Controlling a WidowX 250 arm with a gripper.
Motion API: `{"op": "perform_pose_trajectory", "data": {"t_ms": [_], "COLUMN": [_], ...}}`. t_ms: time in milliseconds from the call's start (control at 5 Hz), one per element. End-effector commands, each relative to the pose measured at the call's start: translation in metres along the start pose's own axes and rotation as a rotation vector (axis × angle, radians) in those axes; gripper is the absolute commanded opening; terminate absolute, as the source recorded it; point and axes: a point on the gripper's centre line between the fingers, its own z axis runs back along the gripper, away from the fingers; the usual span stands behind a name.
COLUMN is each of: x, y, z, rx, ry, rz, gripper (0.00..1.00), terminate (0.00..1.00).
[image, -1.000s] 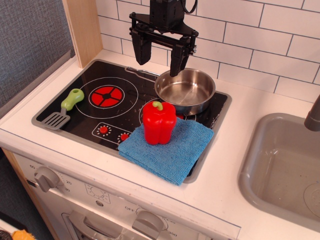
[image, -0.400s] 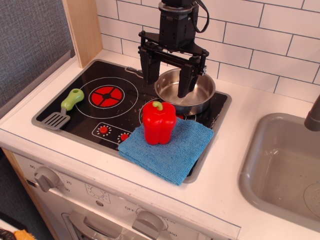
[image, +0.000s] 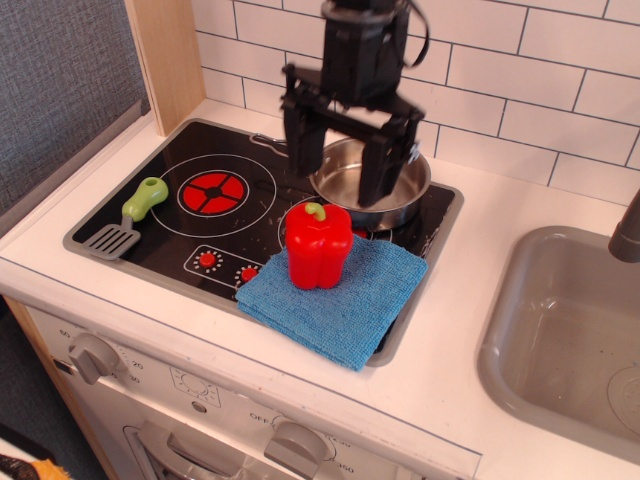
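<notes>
gripper held with jaws wide, above steel pot | pepper set upright on blue cloth | steel pot just behind

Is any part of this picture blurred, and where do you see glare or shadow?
In the observation.image view, the gripper looks softly blurred, open above the steel pot; the red pepper and blue cloth are sharp. The glossy black stovetop shows pale reflections, and the pot's inner wall has bright glare. The light is even, with only soft shadows.
</notes>
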Motion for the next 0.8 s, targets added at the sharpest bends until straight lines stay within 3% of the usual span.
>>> {"op": "perform_pose_trajectory", "data": {"t_ms": [0, 200, 600], "x": [-0.024, -0.021, -0.008], "y": [-0.011, -0.008, -0.005], "z": [-0.010, -0.022, -0.017], "rx": [0.041, 0.039, 0.021], "ry": [-0.014, -0.003, -0.018], "rz": [-0.081, -0.075, -0.046], "gripper": [1.00, 0.00, 0.00], "terminate": [0.00, 0.00, 0.00]}}
